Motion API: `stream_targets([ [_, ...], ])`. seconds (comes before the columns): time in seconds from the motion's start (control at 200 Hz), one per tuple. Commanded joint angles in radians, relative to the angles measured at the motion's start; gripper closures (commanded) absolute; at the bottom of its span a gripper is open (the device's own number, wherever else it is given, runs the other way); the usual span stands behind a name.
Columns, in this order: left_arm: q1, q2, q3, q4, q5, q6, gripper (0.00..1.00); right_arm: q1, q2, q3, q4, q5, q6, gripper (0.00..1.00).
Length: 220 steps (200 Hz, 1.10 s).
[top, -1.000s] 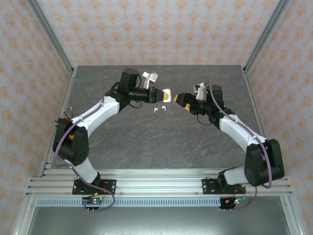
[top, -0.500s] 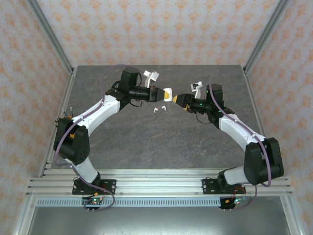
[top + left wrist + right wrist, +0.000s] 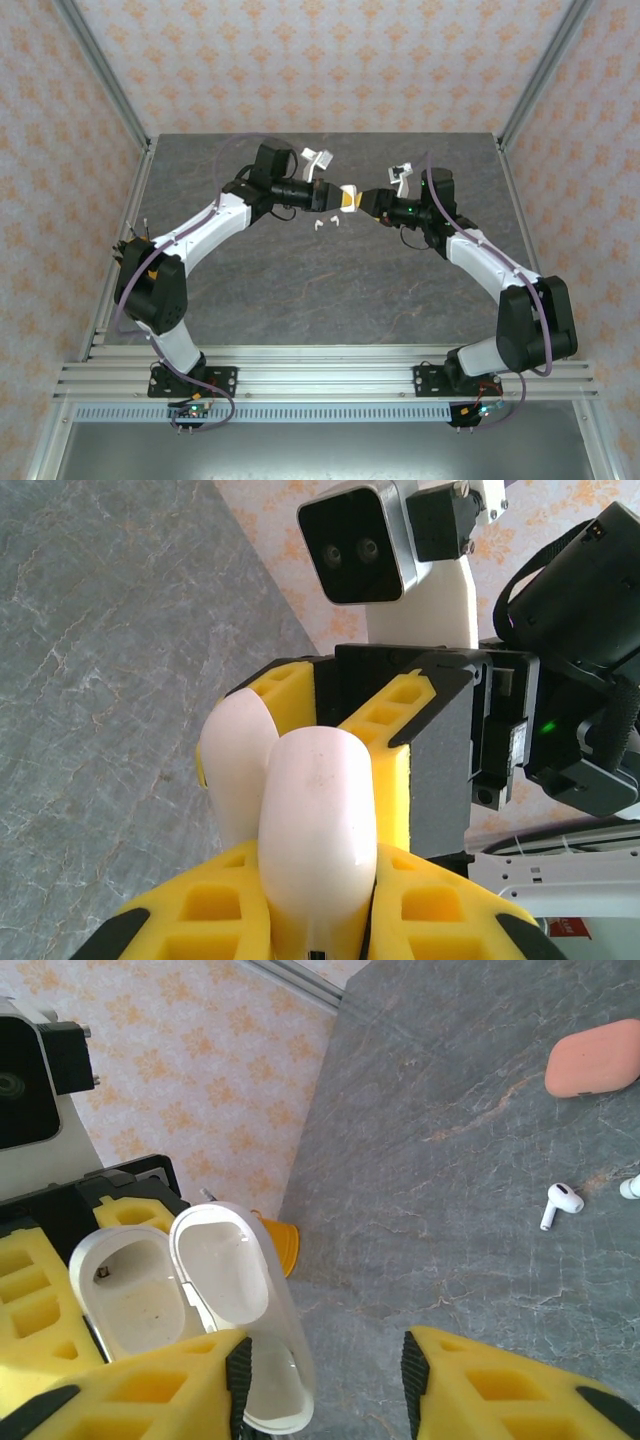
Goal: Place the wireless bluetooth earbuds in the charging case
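- Left gripper [image 3: 318,905]: closed on the white charging case [image 3: 130,1295]. It holds the case in the air above the table [image 3: 470,1160], with the opening turned toward the other arm.
- Right gripper [image 3: 325,1358]: jaws apart, straddling the free edge of the lid [image 3: 222,1260]. One finger lies against the lid and the other stands clear, so no grip is evident.
- Progress, as a judgement: early stage. The case is off the table and open, but no earbud is held or seated. Each earbud remains to be picked up, set in the case and covered by closing the lid.
- White charging case, condition: a smooth, glossy, pebble-shaped shell. The lid is hinged open beside the base. The well in the base appears empty apart from a small dark mark.
- Coral-red case [image 3: 592,1057]: closed, lying on the table well apart from both grippers.
- First white earbud [image 3: 559,1205]: lies on its side on the table, with its stem and rounded head visible.
- Second white earbud [image 3: 632,1188]: lies near the first and is cut off by the frame edge. In the top view, both rest on the table just beside the spot under the held case.
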Motion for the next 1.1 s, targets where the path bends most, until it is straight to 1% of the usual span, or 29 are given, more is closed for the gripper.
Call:
stream_targets([
  [0.0,-0.018,0.009,0.043,-0.008,0.021,0.022,0.97,-0.004,0.006,0.037,0.051,-0.027,-0.008,0.57],
  [0.36,-0.021,0.007,0.052,0.033,0.012,-0.007,0.97,-0.005,0.007,0.016,0.049,-0.032,-0.019,0.71],
  [0.876,-0.025,-0.006,0.049,0.056,0.004,-0.028,0.97,-0.009,0.016,0.016,0.043,-0.016,-0.028,0.73],
  [0.986,-0.029,0.0,0.042,0.065,0.002,-0.031,0.97,-0.008,0.015,0.031,0.052,-0.03,-0.015,0.79],
  [1.096,-0.033,0.007,0.034,0.085,0.001,-0.043,0.96,-0.009,0.01,0.045,0.05,-0.041,-0.012,0.86],
])
